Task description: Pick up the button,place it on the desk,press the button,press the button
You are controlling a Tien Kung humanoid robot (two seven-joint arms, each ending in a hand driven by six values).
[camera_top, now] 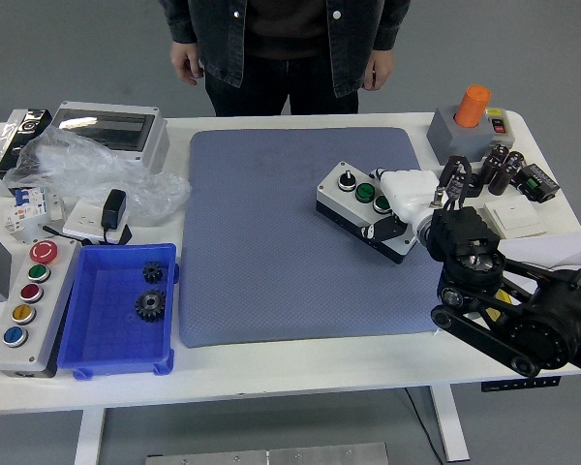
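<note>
The button box (353,194) is a grey box with a black base, a black knob and two green buttons on top. It sits over the right part of the blue-grey mat (261,252). My right hand (397,208) is shut on its right end, white fingers over the top and a black thumb at its near side. I cannot tell whether the box touches the mat. My left arm is out of view.
A person stands at the far edge, hands (184,66) hanging. Right of the mat are an orange-button box (473,108), black cylinders (494,167) and a white switch (515,218). On the left are a blue tray (116,366) with gears, a coloured button panel (24,305), a plastic bag (87,174) and an enclosure (111,131).
</note>
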